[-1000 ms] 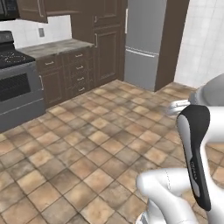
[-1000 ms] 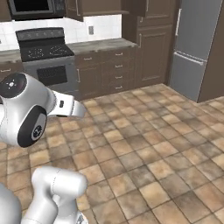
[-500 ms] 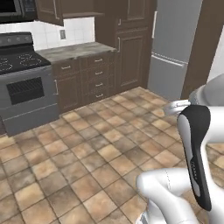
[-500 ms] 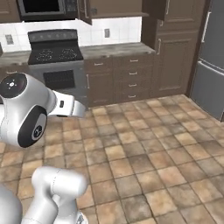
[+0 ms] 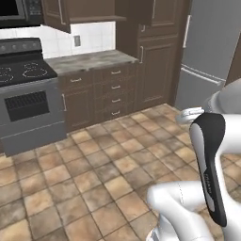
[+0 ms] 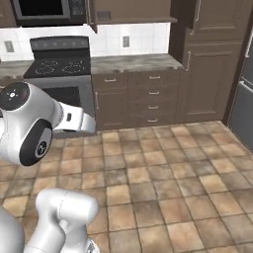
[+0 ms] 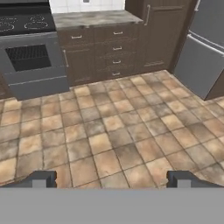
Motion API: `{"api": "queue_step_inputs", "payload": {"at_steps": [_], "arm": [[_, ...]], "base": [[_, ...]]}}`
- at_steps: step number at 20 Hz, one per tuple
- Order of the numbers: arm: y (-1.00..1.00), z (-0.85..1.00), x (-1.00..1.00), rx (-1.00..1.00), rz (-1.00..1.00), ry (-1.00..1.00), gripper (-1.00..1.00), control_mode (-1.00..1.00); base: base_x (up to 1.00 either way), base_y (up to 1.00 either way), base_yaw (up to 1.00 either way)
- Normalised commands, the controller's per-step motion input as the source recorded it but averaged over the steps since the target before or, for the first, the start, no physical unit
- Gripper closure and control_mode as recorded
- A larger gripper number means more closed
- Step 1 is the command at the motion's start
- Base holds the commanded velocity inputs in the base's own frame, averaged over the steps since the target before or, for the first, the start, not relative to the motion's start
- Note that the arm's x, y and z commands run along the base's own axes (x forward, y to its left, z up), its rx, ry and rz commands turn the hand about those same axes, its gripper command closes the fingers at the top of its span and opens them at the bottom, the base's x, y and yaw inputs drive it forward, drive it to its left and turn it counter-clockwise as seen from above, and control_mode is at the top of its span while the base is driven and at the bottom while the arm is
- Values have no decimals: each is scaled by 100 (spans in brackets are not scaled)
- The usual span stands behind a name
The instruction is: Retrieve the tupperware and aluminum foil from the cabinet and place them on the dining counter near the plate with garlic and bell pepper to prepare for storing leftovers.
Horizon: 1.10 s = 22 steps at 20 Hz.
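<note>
We saw the two-finger gripper (image 7: 111, 178) with its small dark fingertips (image 7: 40, 178) spread as wide as they go, nothing between them, hanging over the brown stone-tiled floor (image 7: 118, 131). Well beyond the fingers stood the containers of the room. Ahead and left of the fingers was the black-topped steel oven range (image 7: 30, 57), its door shut. Straight ahead was the dark brown wooden drawer stack (image 7: 98, 52) under a mottled grey stone countertop (image 7: 94, 18), every drawer pushed in. Beyond that and to the right of the fingers rose the tall dark brown pantry cabinet (image 7: 162, 30), doors closed, and farther right the grey steel refrigerator (image 7: 203, 48), also closed. In the left base view we made out the dark wooden upper wall cabinet (image 5: 77, 12) above the counter, and its door was swung open, but we could not tell what any of them held. We could not find the tupperware or the aluminum foil; with every other door closed, their place could not be told.
</note>
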Motion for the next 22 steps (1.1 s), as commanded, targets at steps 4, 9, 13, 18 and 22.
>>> {"api": "queue_step_inputs", "payload": {"at_steps": [4, 9, 13, 18, 22], "arm": [[0, 0, 0, 0, 0, 0, -100, 100], [0, 0, 0, 0, 0, 0, -100, 100], [0, 0, 0, 0, 0, 0, -100, 100], [0, 0, 0, 0, 0, 0, -100, 100], [0, 0, 0, 0, 0, 0, -100, 100]], "base": [[100, -61, 26], [100, -49, 29], [100, -43, 30], [100, -40, 31], [100, -37, 32]]}}
